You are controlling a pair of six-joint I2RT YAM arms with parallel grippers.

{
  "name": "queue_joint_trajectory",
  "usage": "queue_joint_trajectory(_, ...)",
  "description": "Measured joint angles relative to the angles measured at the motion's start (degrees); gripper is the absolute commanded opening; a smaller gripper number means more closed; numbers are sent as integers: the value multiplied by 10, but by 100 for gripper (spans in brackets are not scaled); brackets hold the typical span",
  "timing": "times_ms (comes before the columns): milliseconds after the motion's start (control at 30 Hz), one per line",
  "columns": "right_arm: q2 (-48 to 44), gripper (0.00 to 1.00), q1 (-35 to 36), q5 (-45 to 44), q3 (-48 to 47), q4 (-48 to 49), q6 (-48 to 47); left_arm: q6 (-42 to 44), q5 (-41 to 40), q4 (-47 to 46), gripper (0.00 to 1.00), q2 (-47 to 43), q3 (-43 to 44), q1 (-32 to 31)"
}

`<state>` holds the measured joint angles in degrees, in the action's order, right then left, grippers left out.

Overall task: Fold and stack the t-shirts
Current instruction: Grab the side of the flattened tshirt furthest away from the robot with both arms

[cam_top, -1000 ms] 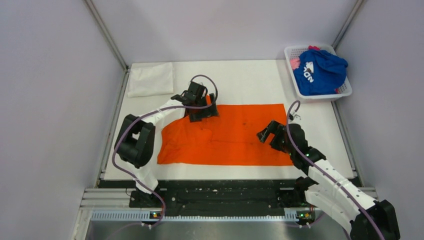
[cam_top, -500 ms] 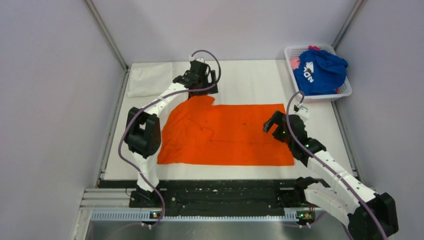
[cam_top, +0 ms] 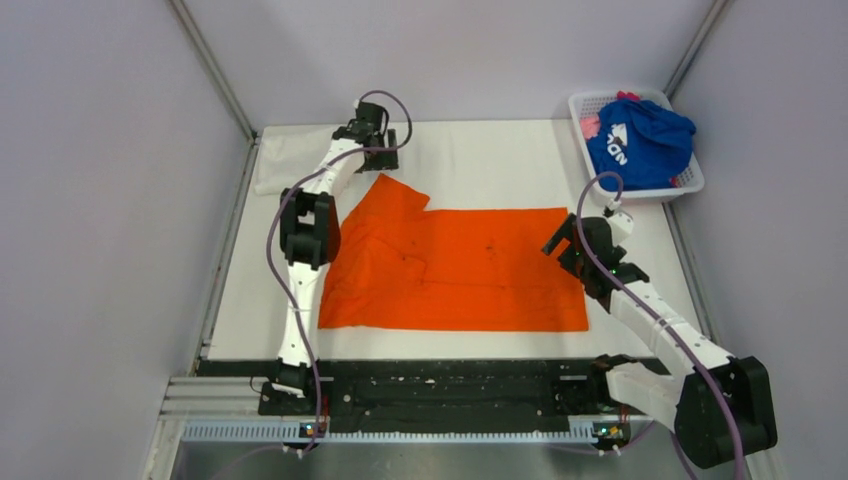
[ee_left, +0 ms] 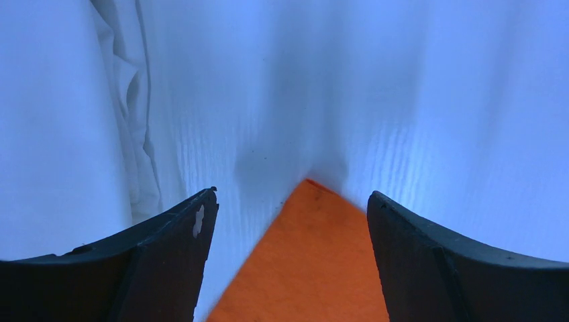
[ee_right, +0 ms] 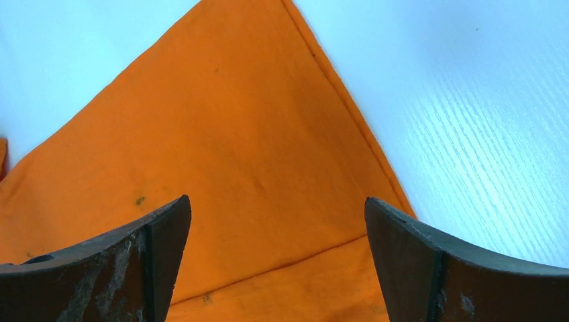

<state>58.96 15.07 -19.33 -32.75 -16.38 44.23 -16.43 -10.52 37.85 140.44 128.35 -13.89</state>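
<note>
The left arm [cam_top: 300, 290] rises from its base at 7 o'clock and runs almost straight up the top view to a black elbow [cam_top: 308, 225]. From there it reaches on toward 1 o'clock, stretched long. The left gripper [cam_top: 380, 155] sits at about 11 o'clock, jaws spread wide; in its wrist view the two dark fingers [ee_left: 168, 255] frame a broad gap. The right arm [cam_top: 660, 325] leans from its base at 5 o'clock toward 11 o'clock. The right gripper [cam_top: 562, 250] sits near 3 o'clock and points toward 10 o'clock, jaws likewise wide apart, its fingers [ee_right: 134, 261] scuffed.
</note>
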Motion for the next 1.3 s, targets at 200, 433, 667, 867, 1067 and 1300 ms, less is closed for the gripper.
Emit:
queue_joint_trajectory(200,22,98,-3,1,0,5,-10,34,27,14,73,27,4,10)
queue_joint_trajectory(433,44,98,-5,13,0,5,-19,45,41,19,54,46,25,1)
queue_joint_trajectory(667,45,98,-6,14,0,5,-21,44,56,24,36,43,17,0)
queue_joint_trajectory(867,50,98,-6,14,0,3,-22,40,93,24,0,20,-20,2)
queue_joint_trajectory(1067,80,97,-11,3,-24,-9,-23,41,119,24,0,8,-37,1)
queue_joint_trajectory(1300,239,91,-16,-15,-184,-23,-62,37,151,-6,0,-66,-143,1)
